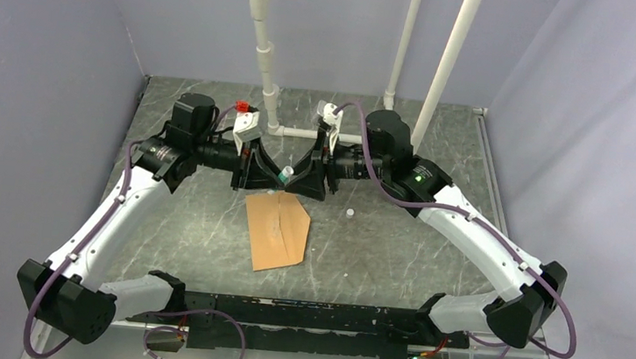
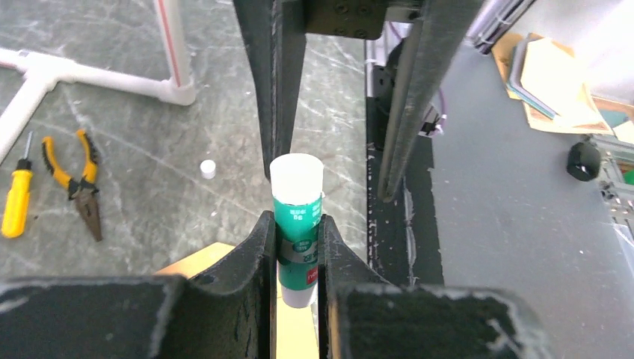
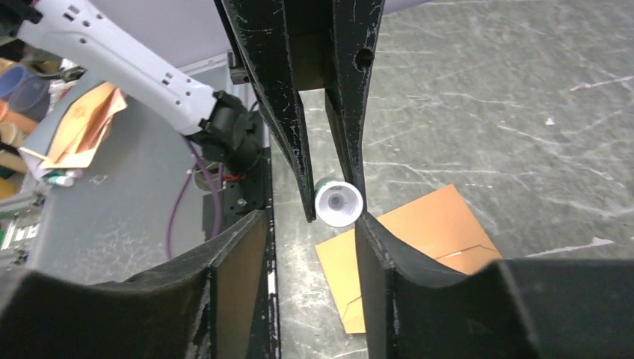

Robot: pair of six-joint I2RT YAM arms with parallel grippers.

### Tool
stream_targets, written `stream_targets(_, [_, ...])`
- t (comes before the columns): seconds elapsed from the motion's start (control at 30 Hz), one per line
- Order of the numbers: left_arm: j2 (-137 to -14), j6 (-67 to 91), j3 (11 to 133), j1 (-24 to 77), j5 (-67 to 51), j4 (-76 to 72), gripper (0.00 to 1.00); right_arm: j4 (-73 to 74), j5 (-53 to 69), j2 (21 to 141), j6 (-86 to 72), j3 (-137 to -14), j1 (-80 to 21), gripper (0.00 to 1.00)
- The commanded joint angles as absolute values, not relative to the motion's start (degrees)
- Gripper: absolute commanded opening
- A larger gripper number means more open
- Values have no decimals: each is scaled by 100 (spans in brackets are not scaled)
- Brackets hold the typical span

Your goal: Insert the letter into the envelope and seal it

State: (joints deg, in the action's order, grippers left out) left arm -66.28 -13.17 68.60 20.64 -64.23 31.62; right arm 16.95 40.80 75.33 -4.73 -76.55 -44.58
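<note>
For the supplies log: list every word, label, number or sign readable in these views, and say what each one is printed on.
Green-and-white glue stick tube, clamped in the left gripper: white print on its green label, too small and blurred to read.
Kraft-brown paper envelope: no writing shows.
Nothing else readable in any view.

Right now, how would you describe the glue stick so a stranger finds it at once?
On the marbled table lies a brown envelope. Over its far end the left pincer clamps a glue stick. Its green label and white ends set it apart from the black fingers.
</note>
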Motion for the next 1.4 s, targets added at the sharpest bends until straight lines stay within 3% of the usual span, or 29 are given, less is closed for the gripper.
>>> stream_targets(0.0, [-6452, -1635, 6951, 2065, -7017, 3255, 2, 1851, 4900, 7610, 16, -8126, -4509, 46])
stream_targets(0.13, [-6503, -1690, 6914, 2065, -6997, 3312, 3, 1662, 4702, 7584, -369, -8142, -4509, 33])
stream_targets(0.37, [-6744, -1816, 6999, 2065, -7008, 3452, 2, 1325, 4616, 7723, -795, -8222, -4473, 32])
stream_targets(0.47, [-6666, -1406, 6867, 2092, -6478, 2995, 2, 1402, 4390, 7942, -1074, -8375, -4474, 0])
stream_targets(0.63, [-6290, -645, 6501, 2118, -4557, 1745, 2, 336, 2485, 7659, -2764, -7831, -4616, 0])
stream_targets(0.8, [-6304, -616, 6464, 2124, -3707, 1568, 3, 1505, -711, 7631, -5069, -8226, -4814, 0])
stream_targets(0.97, [-6514, -505, 6359, 2127, -3555, 1385, 2, 856, -942, 7496, -5964, -7773, -4869, 0])
stream_targets(1.03, [-6587, -526, 6380, 2123, -3880, 1432, 2, 493, -596, 7509, -5553, -7678, -4865, 34])
stream_targets(1.1, [-6659, -517, 6390, 2127, -4204, 1473, 3, 327, -115, 7468, -4799, -7631, -4856, 63])
stream_targets(1.17, [-6740, -612, 6499, 2127, -4585, 1750, 2, 96, 433, 7298, -3490, -7448, -4852, 69])
stream_targets(1.37, [-6830, -900, 6491, 2117, -5335, 2218, 3, 751, 2112, 6798, -1477, -7043, -4472, 74])
